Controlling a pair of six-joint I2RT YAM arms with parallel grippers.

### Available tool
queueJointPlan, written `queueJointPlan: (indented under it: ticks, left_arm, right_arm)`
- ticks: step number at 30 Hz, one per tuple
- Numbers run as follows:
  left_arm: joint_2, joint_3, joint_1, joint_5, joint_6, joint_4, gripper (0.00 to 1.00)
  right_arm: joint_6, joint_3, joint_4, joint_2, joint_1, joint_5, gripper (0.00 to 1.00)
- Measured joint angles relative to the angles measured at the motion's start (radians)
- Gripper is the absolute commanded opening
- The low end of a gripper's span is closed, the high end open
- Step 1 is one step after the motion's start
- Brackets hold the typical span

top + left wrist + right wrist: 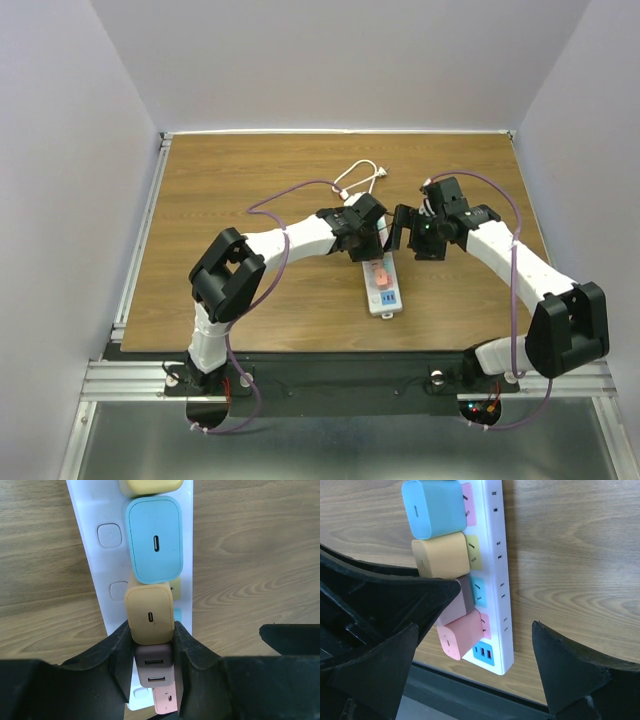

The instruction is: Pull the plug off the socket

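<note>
The white power strip (386, 297) lies lengthwise at the table's middle, its white cord (358, 178) looping behind it. In the left wrist view the strip (95, 560) carries a row of plugs: yellow (150, 485), blue (154, 540), tan (150, 615), mauve (154, 665) and pink (166, 701). My left gripper (151, 630) is down over the row, shut on the mauve plug, its pads also touching the tan plug's lower sides. My right gripper (474, 627) is open and empty, hovering to the right of the strip's (497, 555) middle.
The table's dark front edge (470, 685) runs just below the strip's near end. An aluminium rail (140, 230) borders the table's left side. Purple cables (285, 200) arch over both arms. Both grippers (368, 235) (405, 232) sit close together.
</note>
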Motion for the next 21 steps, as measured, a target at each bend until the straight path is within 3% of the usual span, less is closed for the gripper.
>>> queueJointPlan:
  ticks: [2,7,12,18,21]
  left_arm:
    - [0.0,0.0,0.002,-0.005,-0.011,0.001,0.39]
    - [0.0,0.003,0.002,-0.027,-0.016,0.0,0.58]
    - [0.029,0.09,0.012,-0.072,0.013,-0.084,0.69]
    - [0.051,0.183,0.045,-0.129,0.042,-0.115,0.71]
    - [0.051,0.183,0.067,-0.142,0.058,-0.124,0.81]
  right_arm:
    - [-0.002,0.0,-0.005,-0.005,0.0,0.006,1.0]
    - [0.004,0.0,-0.013,-0.028,0.0,0.038,1.0]
    - [0.037,0.0,-0.014,-0.028,0.0,0.083,1.0]
    - [0.108,0.0,-0.026,-0.027,0.0,0.161,1.0]
    - [0.14,0.0,-0.047,-0.04,0.0,0.218,1.0]
